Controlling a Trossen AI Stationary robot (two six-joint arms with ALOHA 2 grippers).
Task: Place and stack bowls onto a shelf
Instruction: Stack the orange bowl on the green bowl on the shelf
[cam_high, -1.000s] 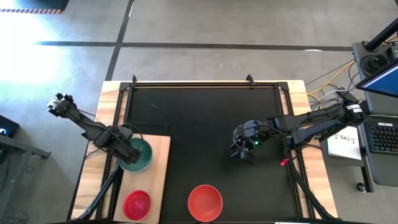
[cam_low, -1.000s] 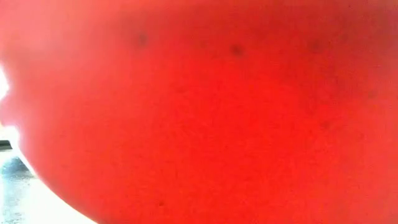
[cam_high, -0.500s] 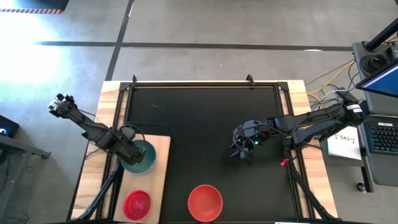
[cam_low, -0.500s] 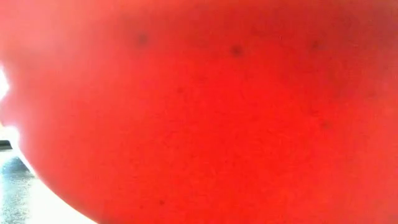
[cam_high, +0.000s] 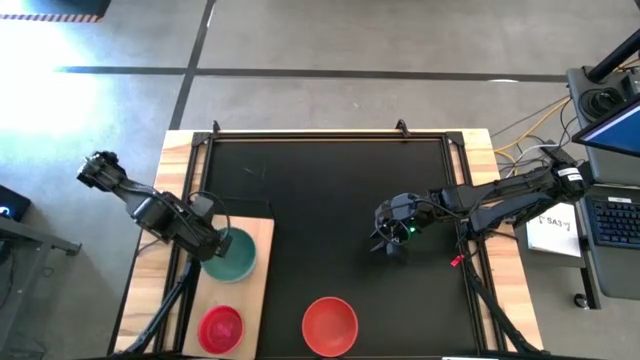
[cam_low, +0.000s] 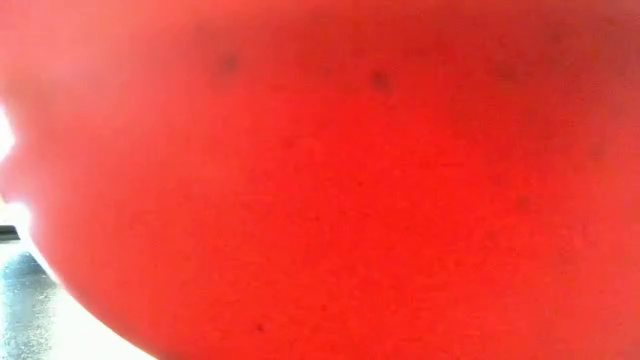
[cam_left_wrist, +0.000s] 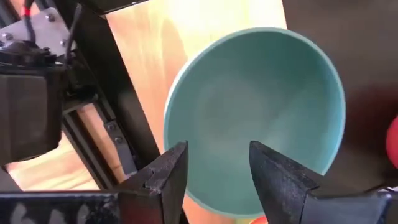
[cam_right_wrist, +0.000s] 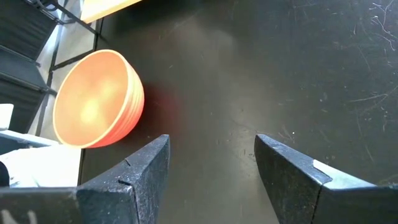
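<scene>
shelf (cam_high: 262, 262): light wooden board lying flat on the near-left part of the black bench (cam_high: 330, 200), seen from above.

teal bowl (cam_high: 231, 254): upright on the shelf, at its far end, mouth up. in the left wrist view it fills most of the frame, empty inside, with the board showing beyond its rim.

magenta bowl (cam_high: 221, 327): upright on the shelf, at its near end, apart from the teal bowl.

red bowl (cam_high: 330, 324): upright on the bare bench, just beside the shelf's right edge, at the near edge of the bench. its wall fills nearly the whole low view. in the right wrist view it stands well apart from that arm's fingers.

left tool (cam_high: 212, 243): at the left rim of the teal bowl. in the left wrist view its fingers (cam_left_wrist: 169, 173) stand parted above the bowl's rim with a clear gap between them; nothing is gripped.

right tool (cam_high: 391, 243): over the bare bench, right of centre, well apart from every bowl. fingers spread wide, holding nothing.
</scene>
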